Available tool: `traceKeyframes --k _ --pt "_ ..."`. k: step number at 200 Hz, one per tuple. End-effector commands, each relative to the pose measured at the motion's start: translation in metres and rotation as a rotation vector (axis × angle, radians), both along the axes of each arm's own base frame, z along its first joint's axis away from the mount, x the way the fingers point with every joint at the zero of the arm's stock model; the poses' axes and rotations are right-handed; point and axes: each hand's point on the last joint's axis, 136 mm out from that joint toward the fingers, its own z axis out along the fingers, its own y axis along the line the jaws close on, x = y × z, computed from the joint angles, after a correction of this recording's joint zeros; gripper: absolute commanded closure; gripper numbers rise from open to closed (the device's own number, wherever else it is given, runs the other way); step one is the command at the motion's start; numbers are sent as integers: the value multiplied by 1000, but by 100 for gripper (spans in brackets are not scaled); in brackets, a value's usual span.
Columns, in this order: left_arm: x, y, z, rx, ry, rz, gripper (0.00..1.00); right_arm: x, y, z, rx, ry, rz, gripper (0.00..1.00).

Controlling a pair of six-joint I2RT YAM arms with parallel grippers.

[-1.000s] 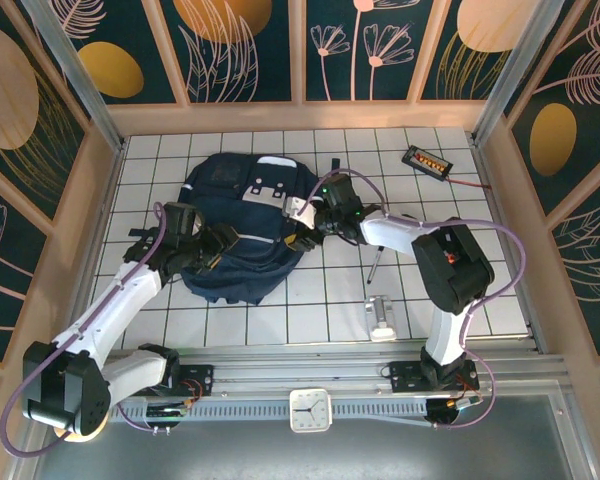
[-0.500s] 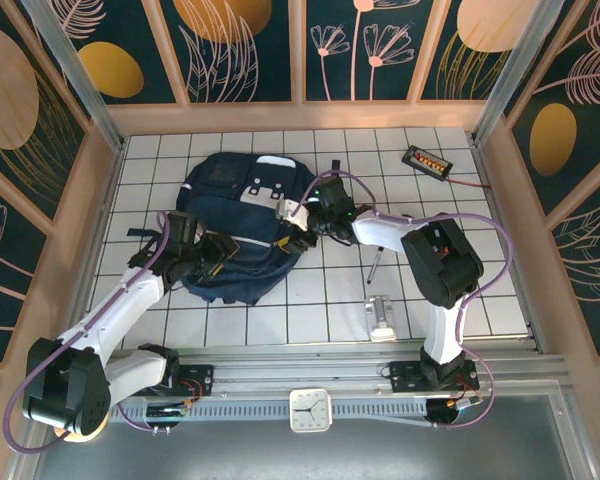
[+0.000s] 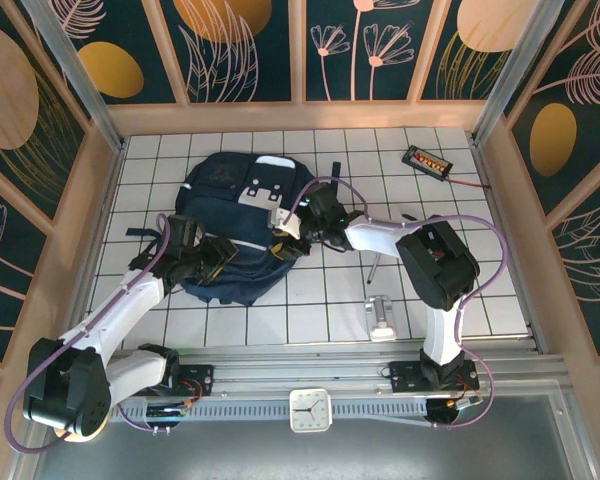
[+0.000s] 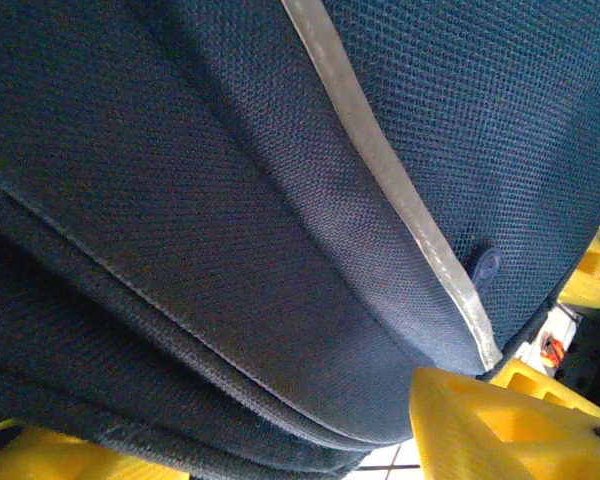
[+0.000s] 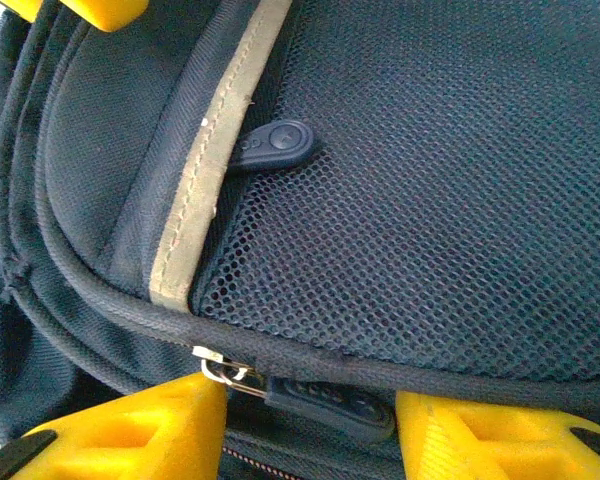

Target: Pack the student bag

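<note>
The right gripper is clamping on the zipper pull of the student bag. Its yellow fingers are standing partly apart, one touching the metal ring end of the pull and the other at its far end. Just above the pull, a dark mesh panel is stretching across the bag. A grey stripe is running beside the mesh, with a small navy rubber tab poking out from under the stripe.

The bag is lying flat on the white tiled surface, its patch with buckles facing up at its far end. The right gripper is working at the bag's right edge.

The left gripper is pressing in at the bag's near-left edge. In the left wrist view its fingers are sitting wide apart with thick navy folds bulging between them. I cannot tell whether they are squeezing the fabric or only resting against it.

Right of the bag and well apart from it, a black device with orange keys is lying toward the far side. A thin dark stick is lying nearer the bag, and a small pale object is lying beyond the stick, toward the near edge.
</note>
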Motion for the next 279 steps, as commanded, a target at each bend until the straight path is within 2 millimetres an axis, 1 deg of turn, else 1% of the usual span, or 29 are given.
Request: traceKeyframes --k 1,23,43,58,70,83,93,105,126,154,169,188,200,223,230,252,259,264,279 --pt "1 -7 9 -50 -32 -17 44 -24 8 4 9 29 40 52" --pt "0 -7 9 -52 -31 -20 44 -21 6 -1 -11 31 13 62" --pt "-1 -7 9 -52 -34 -22 44 -20 8 -2 -17 26 7 71" --pt "-2 -7 10 -49 -35 -23 44 -21 8 -2 -23 23 3 74" --pt "-3 -6 9 -49 -34 -22 44 -21 6 -2 -31 24 -2 77" --pt "-2 -6 10 -49 -38 -22 44 -23 3 -2 -45 19 -6 84" --pt "-1 -7 10 -49 -40 -22 45 -25 1 -2 -59 19 -3 93" --pt "0 -7 10 -53 -44 -18 48 -29 0 0 -71 12 2 100" --pt "2 -9 10 -73 -54 -9 57 -37 0 7 -88 4 9 100" --pt "7 -12 9 -131 -70 28 62 -55 2 10 -126 22 24 100" --pt "12 -15 11 -168 -85 51 62 -67 4 8 -154 39 34 100" --pt "17 -18 14 -190 -103 64 63 -76 8 8 -168 73 20 100" --pt "21 -21 16 -197 -116 62 63 -79 13 9 -158 117 -10 100" --pt "25 -33 21 -213 -132 49 63 -79 24 4 -163 211 -72 100" --pt "26 -37 21 -219 -134 48 63 -80 29 6 -155 236 -87 100" --pt "26 -49 22 -248 -139 36 63 -81 45 21 -79 334 -136 100" --pt "25 -51 23 -250 -139 30 62 -80 48 25 -55 360 -154 100" --pt "24 -50 24 -245 -139 28 59 -78 48 27 -45 372 -170 100" --pt "17 -43 29 -197 -146 22 44 -71 43 22 -51 415 -227 100"
